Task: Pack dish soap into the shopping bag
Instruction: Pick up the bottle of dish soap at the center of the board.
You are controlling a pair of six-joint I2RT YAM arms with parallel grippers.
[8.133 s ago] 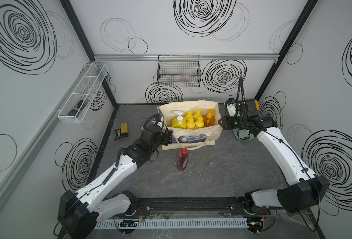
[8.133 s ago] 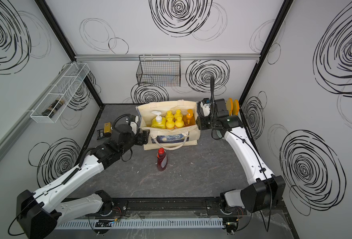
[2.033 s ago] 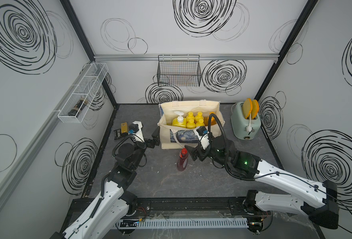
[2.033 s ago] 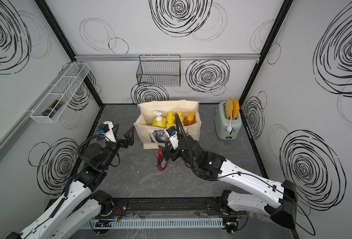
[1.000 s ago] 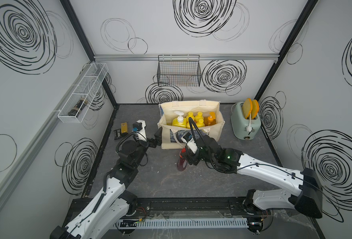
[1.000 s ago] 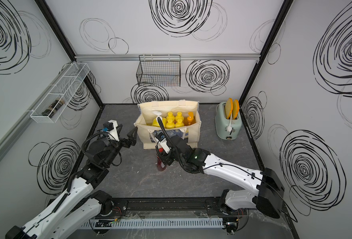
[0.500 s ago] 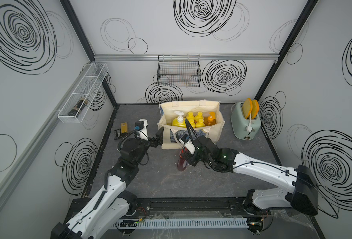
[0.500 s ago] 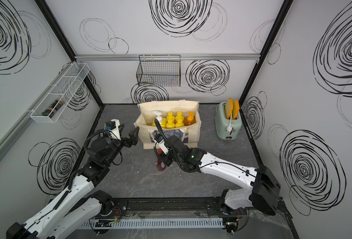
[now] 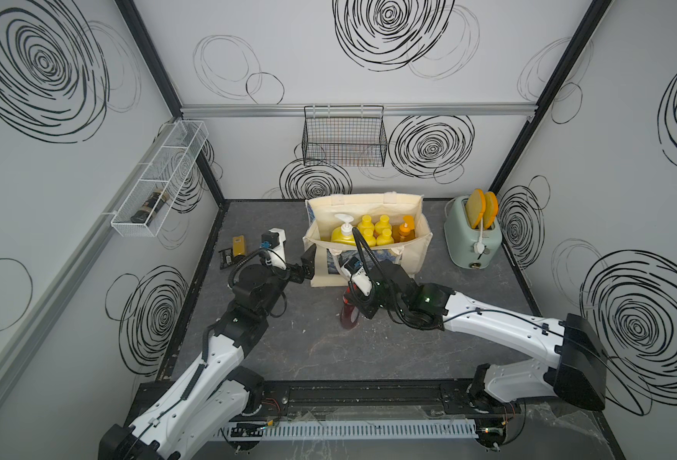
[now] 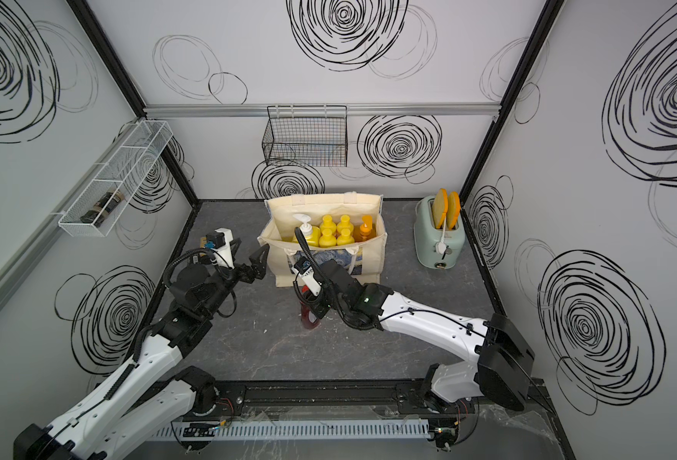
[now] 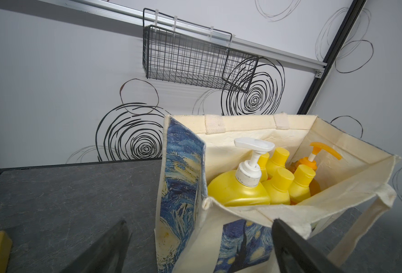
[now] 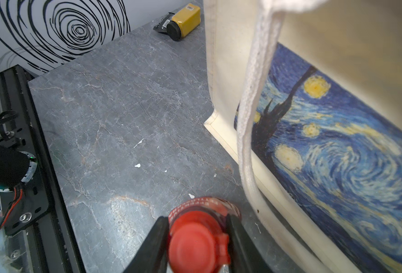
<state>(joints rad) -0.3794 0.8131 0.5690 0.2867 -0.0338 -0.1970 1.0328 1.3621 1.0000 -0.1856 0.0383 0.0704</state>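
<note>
On the grey tabletop (image 9: 408, 358), just in front of the shopping bag (image 9: 368, 205), the dark-red bottle (image 9: 348, 316) stands upright outside it, near the left part of the bag's front. It is translucent dark red with a bright red cap. The right gripper (image 12: 196, 218) reaches in from the right, and its black fingers (image 12: 157, 234) are closed against both sides of the capped top.

Inside the bag are the yellow pump bottle (image 9: 342, 235) at the left, four yellow-capped bottles (image 9: 374, 231) in the middle and the amber pump bottle (image 9: 406, 233) at the right, all upright. A cream handle strap (image 12: 249, 118) hangs down the picture front, close beside the red cap.

The left gripper (image 10: 260, 263) hovers at the bag's near-left corner, jaws wide apart and holding nothing. A yellow container and a black packet (image 9: 233, 251) lie far left. A green toaster (image 9: 474, 235) stands right of the bag, and a black wire basket (image 9: 344, 141) hangs on the far wall.
</note>
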